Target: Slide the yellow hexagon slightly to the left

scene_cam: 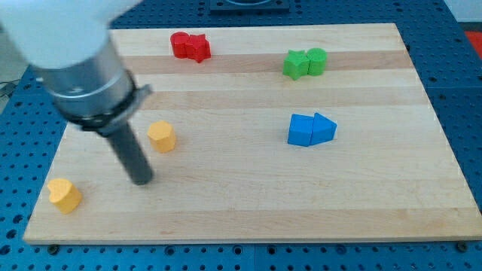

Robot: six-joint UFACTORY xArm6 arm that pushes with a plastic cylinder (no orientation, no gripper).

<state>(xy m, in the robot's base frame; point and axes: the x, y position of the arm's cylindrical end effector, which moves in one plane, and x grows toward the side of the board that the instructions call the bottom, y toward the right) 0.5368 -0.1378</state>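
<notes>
A yellow hexagon (161, 136) sits on the wooden board (248, 196) left of centre. My tip (141, 181) rests on the board just below and slightly left of it, a short gap apart, not touching. The dark rod rises from there up to the arm's grey body at the view's top left. A second yellow block (65, 195), its shape unclear, lies near the board's lower left corner, well left of my tip.
Two red blocks (190, 46) touch each other at the top, left of centre. Two green blocks (305, 62) touch at the top right. A blue cube and a blue triangular block (312, 129) touch at the right of centre.
</notes>
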